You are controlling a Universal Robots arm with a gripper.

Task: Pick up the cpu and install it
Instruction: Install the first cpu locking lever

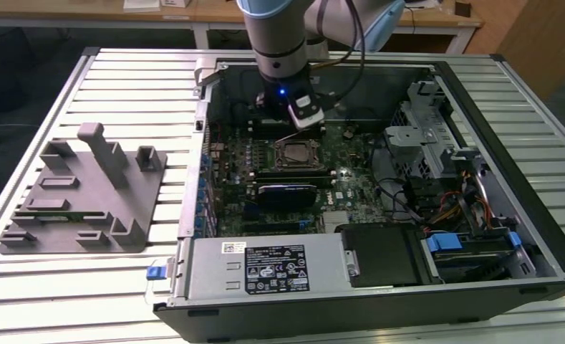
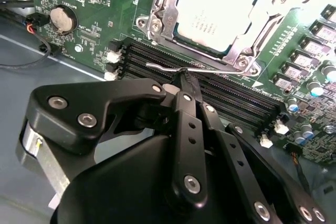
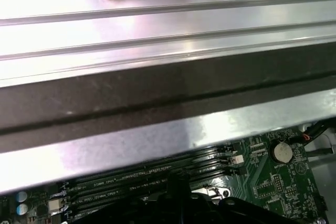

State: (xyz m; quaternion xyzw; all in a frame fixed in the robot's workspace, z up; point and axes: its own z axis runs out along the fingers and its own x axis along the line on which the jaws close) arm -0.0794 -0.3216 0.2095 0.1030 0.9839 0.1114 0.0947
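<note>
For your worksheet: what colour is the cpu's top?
Pale silver-white cpu, clearest in the second wrist view.

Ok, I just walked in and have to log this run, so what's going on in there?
A robot arm is reaching into the open computer case. The cpu already sits in its socket on the motherboard. The pincer, tips together, is right at the thin metal lever beside the socket. It isn't gripping the lever; whether it presses on it is not clear.
</note>
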